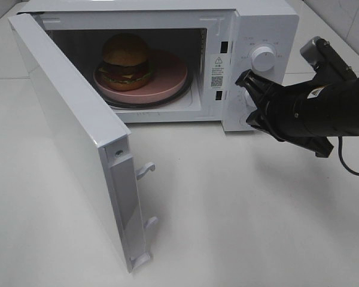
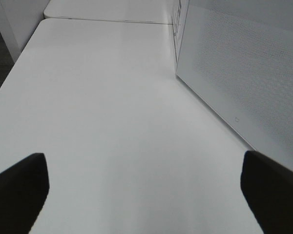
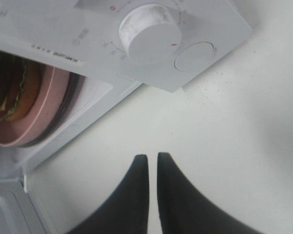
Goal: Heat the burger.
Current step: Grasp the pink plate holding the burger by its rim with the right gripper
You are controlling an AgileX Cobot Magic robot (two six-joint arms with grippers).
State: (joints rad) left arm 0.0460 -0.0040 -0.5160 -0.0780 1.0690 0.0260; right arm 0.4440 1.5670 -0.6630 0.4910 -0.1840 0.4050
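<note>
Inside, domed golden burger (image 1: 125, 60) on round, perhaps plastic pink plate (image 1: 170, 75).

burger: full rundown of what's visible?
The burger is tall: golden-brown domed bun, dark patty, yellow cheese, green lettuce, a hint of red. It looks whole and upright, sitting on the left part of a pink plate inside the microwave, whose door stands open. Nothing else touches it.
</note>
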